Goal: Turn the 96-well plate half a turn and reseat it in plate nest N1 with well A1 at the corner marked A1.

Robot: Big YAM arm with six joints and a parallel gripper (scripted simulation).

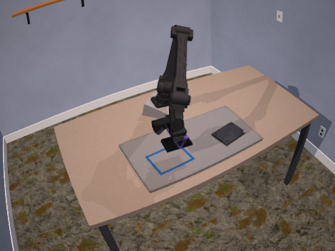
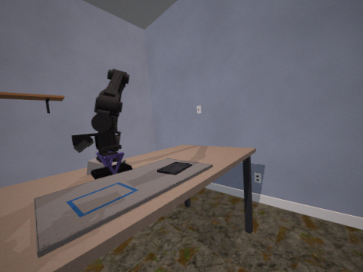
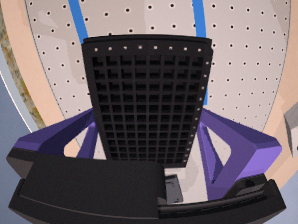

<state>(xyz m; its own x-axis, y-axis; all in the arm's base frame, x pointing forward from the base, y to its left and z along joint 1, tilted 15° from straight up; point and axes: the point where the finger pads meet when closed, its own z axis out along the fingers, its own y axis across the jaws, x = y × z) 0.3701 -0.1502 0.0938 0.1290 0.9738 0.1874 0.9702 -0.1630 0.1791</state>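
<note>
The arm's jaws are closed on the 96-well plate [image 3: 148, 103], standing wide because they span the plate's body; in the wrist view one purple finger [image 3: 229, 145] presses against each long side, and the gripper [image 1: 176, 142] carries the plate level, wells up. The plate hangs in the air above the grey deck [image 1: 227, 117], just beyond the far edge of the blue taped outline B1 [image 1: 153, 166] and not inside it — the shadow on the deck inside the outline suggests it is clear of the surface. The dark plate nest N1 [image 1: 228, 133] lies well apart, toward the other end of the deck, with no plate in it. A side grip of this kind makes sense: it leaves the underside free, so the plate can be lowered flat between the locators, and the wrist can supply the half turn while the plate is carried. Holding it high probably serves to clear the nest's locators on the way across. The cut corner cannot be made out in these views, so the plate's present heading is uncertain — that would need confirming before it is seated. The table [image 1: 92, 142] carries the deck and the arm's base.
</note>
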